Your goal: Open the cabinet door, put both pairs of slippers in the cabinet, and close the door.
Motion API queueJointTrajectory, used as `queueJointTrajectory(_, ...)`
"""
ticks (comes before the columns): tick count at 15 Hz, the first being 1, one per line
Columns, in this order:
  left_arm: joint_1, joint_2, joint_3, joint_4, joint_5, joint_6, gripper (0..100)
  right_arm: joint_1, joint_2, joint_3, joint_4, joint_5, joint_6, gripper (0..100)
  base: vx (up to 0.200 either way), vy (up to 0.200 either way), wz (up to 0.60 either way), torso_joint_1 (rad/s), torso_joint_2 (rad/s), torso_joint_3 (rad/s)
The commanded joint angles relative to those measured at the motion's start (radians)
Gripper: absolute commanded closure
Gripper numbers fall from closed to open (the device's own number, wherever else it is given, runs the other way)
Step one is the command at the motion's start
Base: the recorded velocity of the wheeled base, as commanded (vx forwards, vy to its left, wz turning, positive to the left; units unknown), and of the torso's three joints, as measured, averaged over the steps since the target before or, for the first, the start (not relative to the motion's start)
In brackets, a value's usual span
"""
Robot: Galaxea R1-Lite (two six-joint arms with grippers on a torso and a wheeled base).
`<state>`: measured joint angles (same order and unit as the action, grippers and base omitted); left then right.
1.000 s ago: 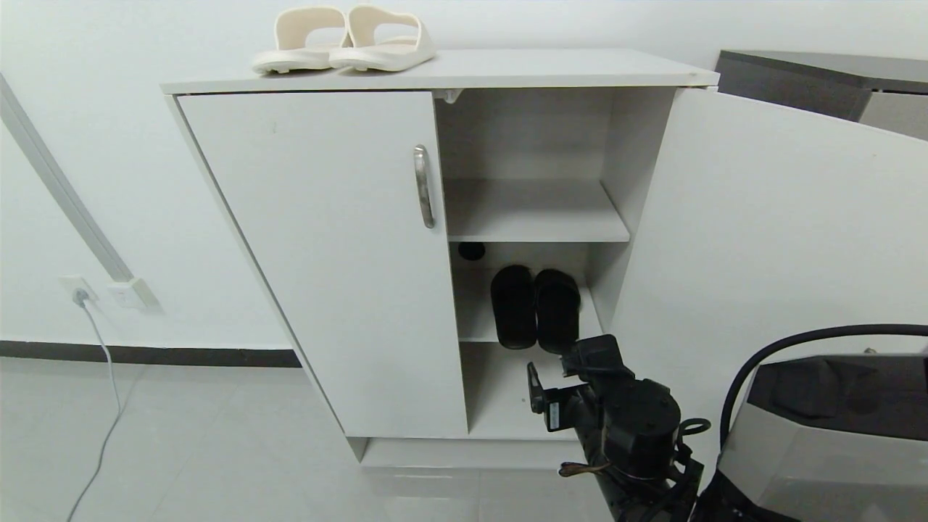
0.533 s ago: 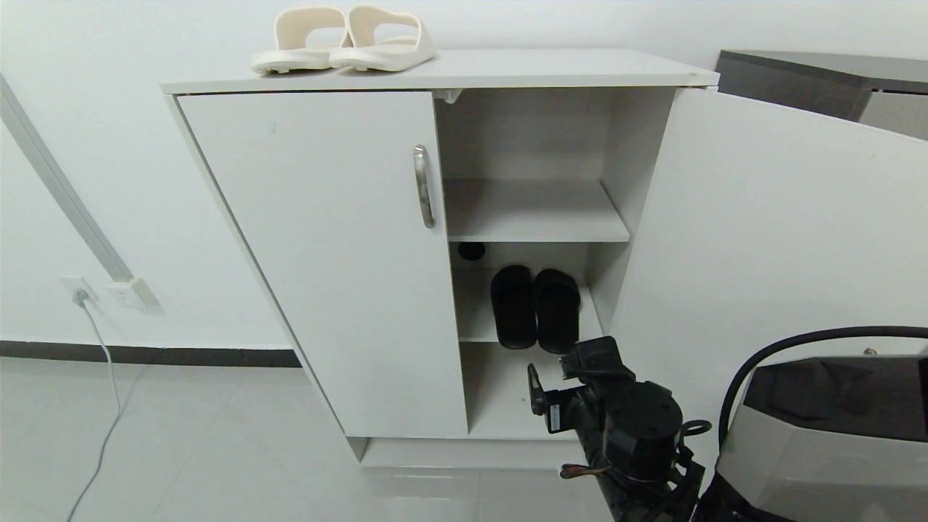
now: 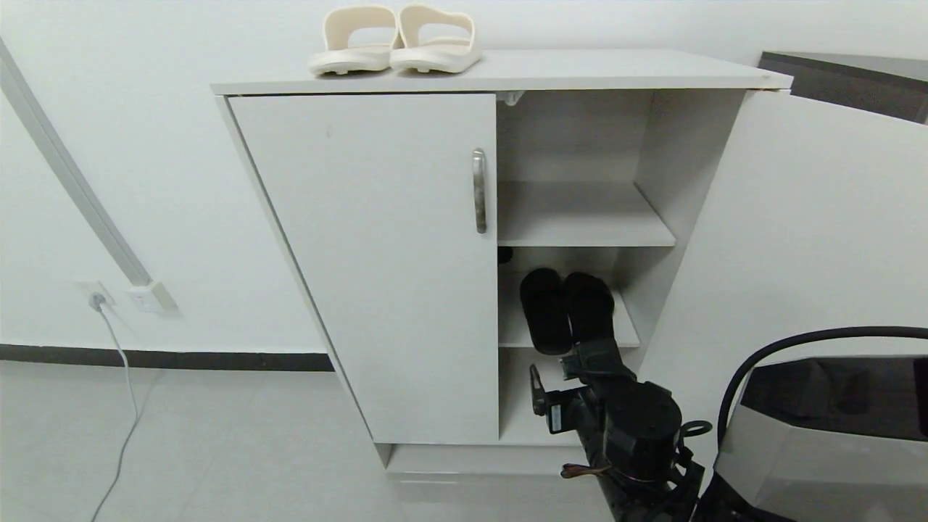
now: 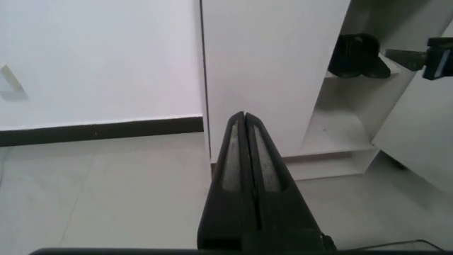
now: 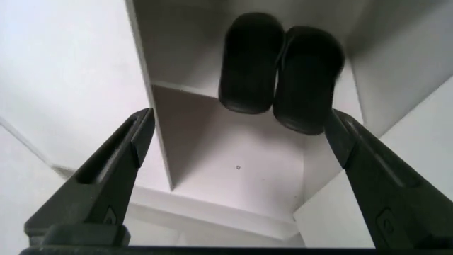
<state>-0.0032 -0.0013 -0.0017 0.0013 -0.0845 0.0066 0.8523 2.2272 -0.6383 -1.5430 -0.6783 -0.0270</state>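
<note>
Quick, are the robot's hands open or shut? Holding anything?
Left gripper: shut, holding nothing.
Right gripper: open, empty, facing the black slippers.

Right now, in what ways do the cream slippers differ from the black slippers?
Colour: the cream slippers are pale, the black slippers dark. Place: the cream slippers lie on top of the cabinet; the black slippers lie inside it, on the lower shelf. State: the black slippers are stored, the cream slippers not yet. Both pairs lie side by side, soles down.
</note>
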Motion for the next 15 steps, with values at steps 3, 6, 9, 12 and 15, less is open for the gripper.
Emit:
queueJointTrajectory(3, 0.000, 0.001, 0.000, 0.000, 0.000, 0.000, 100, 0.001, 0.002, 0.000, 0.000, 0.000, -0.001, 0, 0.000, 0.200, 0.00, 0.004, 0.00, 0.001)
queueJointTrajectory(6, 0.000, 0.001, 0.000, 0.000, 0.000, 0.000, 100, 0.001, 0.002, 0.000, 0.000, 0.000, -0.001, 0, 0.000, 0.200, 0.00, 0.002, 0.00, -0.001)
queueJointTrajectory(9, 0.000, 0.001, 0.000, 0.000, 0.000, 0.000, 100, 0.001, 0.002, 0.000, 0.000, 0.000, -0.001, 0, 0.000, 0.200, 0.00, 0.002, 0.00, -0.001)
queueJointTrajectory(12, 0.000, 0.001, 0.000, 0.000, 0.000, 0.000, 100, 0.001, 0.003, 0.005, 0.000, -0.001, 0.001, 0, 0.000, 0.200, 0.00, 0.002, 0.00, 0.002)
queueJointTrajectory(15, 0.000, 0.001, 0.000, 0.000, 0.002, -0.002, 100, 0.001, 0.003, 0.016, -0.014, 0.000, -0.001, 0, 0.000, 0.000, 0.00, 0.000, 0.00, 0.000)
